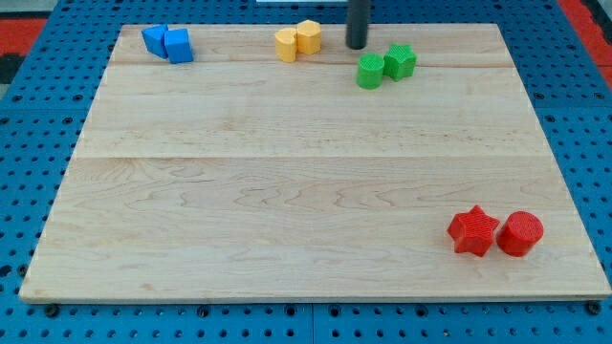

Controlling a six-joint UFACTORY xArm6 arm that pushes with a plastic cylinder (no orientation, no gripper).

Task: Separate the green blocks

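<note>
Two green blocks sit touching near the view's top, right of centre: a green cylinder (370, 72) on the left and a green star (400, 61) on the right. My tip (357, 45) is at the end of the dark rod, just above and slightly left of the green cylinder, between it and the yellow blocks. A small gap separates the tip from the green cylinder.
Two yellow blocks (297, 40) touch each other left of the tip. Two blue blocks (168, 43) sit at the top left. A red star (473, 230) and a red cylinder (520, 234) sit at the bottom right. The wooden board (287, 191) lies on a blue pegboard.
</note>
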